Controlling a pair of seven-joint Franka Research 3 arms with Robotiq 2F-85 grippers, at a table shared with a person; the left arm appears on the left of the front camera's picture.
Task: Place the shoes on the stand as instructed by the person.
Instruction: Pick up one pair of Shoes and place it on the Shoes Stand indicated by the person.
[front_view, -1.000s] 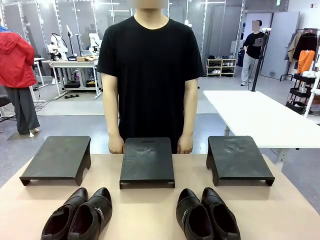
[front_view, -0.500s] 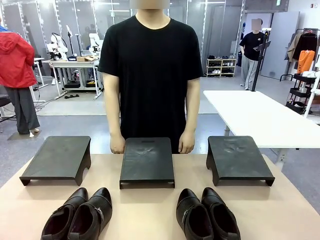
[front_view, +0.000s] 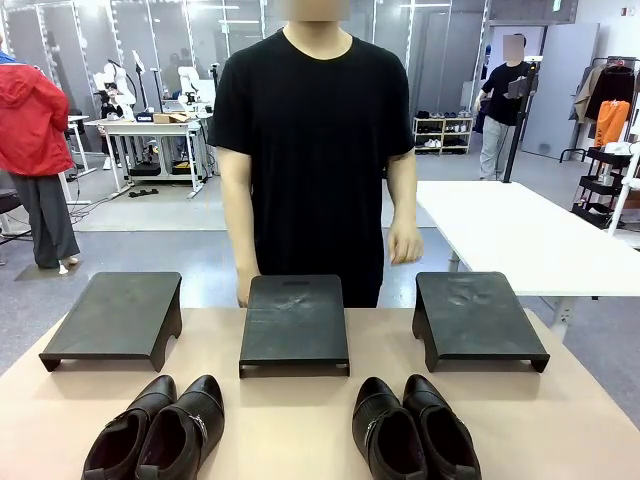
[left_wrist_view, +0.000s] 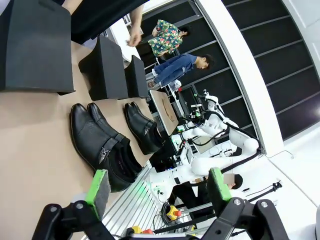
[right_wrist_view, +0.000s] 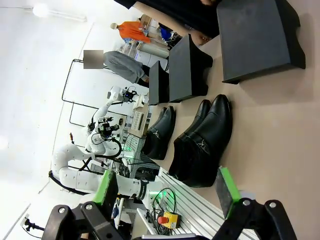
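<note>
Two pairs of glossy black shoes stand at the near edge of the table, the left pair (front_view: 160, 430) and the right pair (front_view: 412, 430). Beyond them sit three black stands in a row: left (front_view: 115, 318), middle (front_view: 294, 322), right (front_view: 477, 318). The person (front_view: 315, 150) stands behind the middle stand, one hand (front_view: 404, 243) raised over the gap toward the right stand, the other (front_view: 245, 290) low at the table edge. My left gripper (left_wrist_view: 159, 185) hangs open above the near edge, short of the left pair (left_wrist_view: 100, 145). My right gripper (right_wrist_view: 166, 190) is open too, short of the right pair (right_wrist_view: 202, 142).
A white table (front_view: 520, 235) stands behind to the right. A figure in a red jacket (front_view: 35, 150) is at the far left, another person (front_view: 505, 100) far back right. Bare tabletop (front_view: 290, 420) lies between the two pairs.
The person has shifted slightly to the right and lifted the right-hand-side hand off the table edge. Shoes, stands and both grippers have not moved.
</note>
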